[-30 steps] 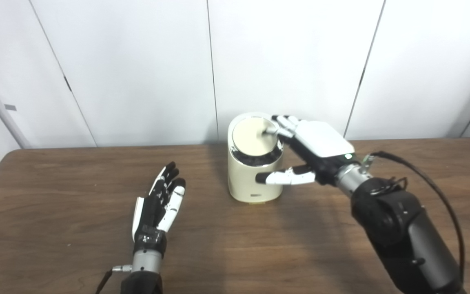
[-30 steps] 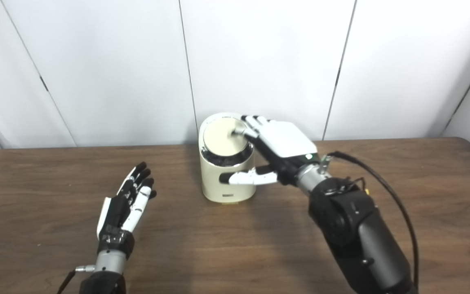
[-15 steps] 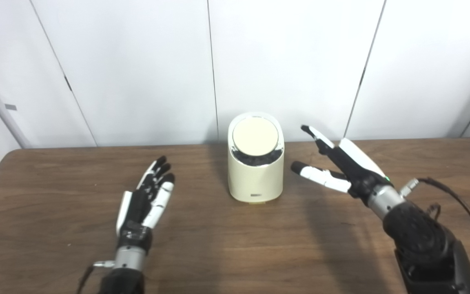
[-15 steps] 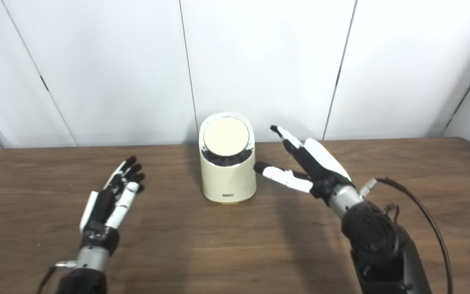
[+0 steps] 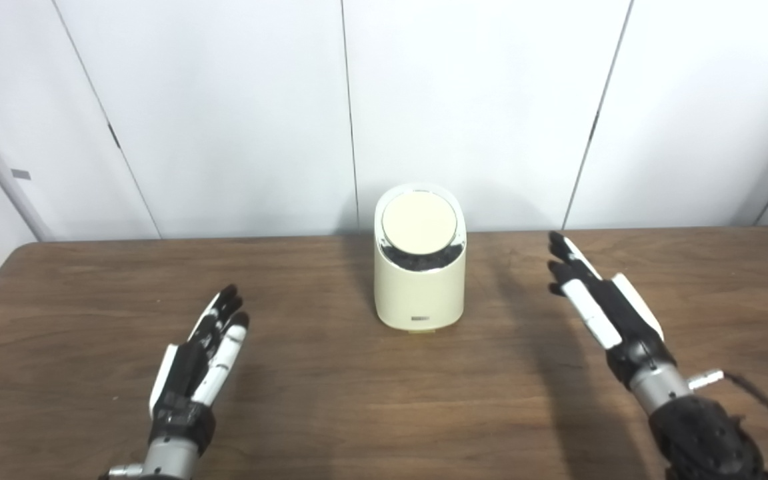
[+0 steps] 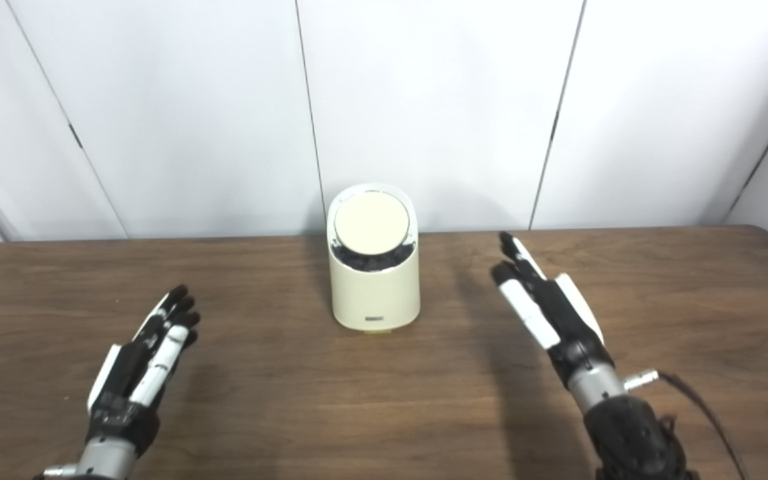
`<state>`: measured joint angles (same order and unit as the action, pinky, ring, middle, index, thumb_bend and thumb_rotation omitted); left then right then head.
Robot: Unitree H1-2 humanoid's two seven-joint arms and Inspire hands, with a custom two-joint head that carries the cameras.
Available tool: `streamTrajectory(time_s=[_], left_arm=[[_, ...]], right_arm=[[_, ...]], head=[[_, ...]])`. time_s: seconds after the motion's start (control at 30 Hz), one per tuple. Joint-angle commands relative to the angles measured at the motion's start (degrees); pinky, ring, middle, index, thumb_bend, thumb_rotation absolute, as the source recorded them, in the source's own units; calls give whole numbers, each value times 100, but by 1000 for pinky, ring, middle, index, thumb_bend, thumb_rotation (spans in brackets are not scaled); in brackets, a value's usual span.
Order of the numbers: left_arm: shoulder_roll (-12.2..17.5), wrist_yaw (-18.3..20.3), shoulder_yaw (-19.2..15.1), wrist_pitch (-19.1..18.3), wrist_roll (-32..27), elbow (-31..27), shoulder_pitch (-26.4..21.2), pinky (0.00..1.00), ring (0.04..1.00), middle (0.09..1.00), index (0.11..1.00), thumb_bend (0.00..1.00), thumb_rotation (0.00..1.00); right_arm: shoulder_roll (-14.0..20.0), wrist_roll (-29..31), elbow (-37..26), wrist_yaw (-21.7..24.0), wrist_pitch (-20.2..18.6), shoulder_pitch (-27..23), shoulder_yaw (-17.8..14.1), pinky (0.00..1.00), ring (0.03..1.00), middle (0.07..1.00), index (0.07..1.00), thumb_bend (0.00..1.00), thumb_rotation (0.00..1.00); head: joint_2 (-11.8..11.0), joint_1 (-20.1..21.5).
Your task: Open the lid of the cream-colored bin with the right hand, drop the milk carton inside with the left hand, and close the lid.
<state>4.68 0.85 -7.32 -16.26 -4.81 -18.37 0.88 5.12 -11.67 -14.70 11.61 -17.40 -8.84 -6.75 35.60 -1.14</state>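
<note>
The cream-colored bin [image 5: 419, 280] stands upright at the back middle of the brown table, its round lid [image 5: 419, 223] lying flat and closed on top. No milk carton shows in either view. My left hand [image 5: 199, 363] is open, palm facing inward, low over the table well to the left front of the bin. My right hand [image 5: 601, 310] is open too, fingers straight and pointing away, to the right of the bin and apart from it. Neither hand holds anything.
The wooden table [image 5: 384, 400] runs the full width of the view, its far edge against white wall panels [image 5: 464, 100]. A black cable [image 5: 764, 407] trails from the right wrist.
My right hand left the bin's lid and drew back to the right and toward me. The lid now lies closed. My left hand also pulled back toward the front left.
</note>
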Motion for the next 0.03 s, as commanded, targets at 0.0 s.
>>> streamTrajectory(time_s=[0.0], left_arm=[[16,48,-62,414,-150,-20,-69,955,936,962,975,427,665]], right_arm=[[-68,227,-52,-239,524,-9,-6,900,951,962,940,570,992]], head=[[21,14]])
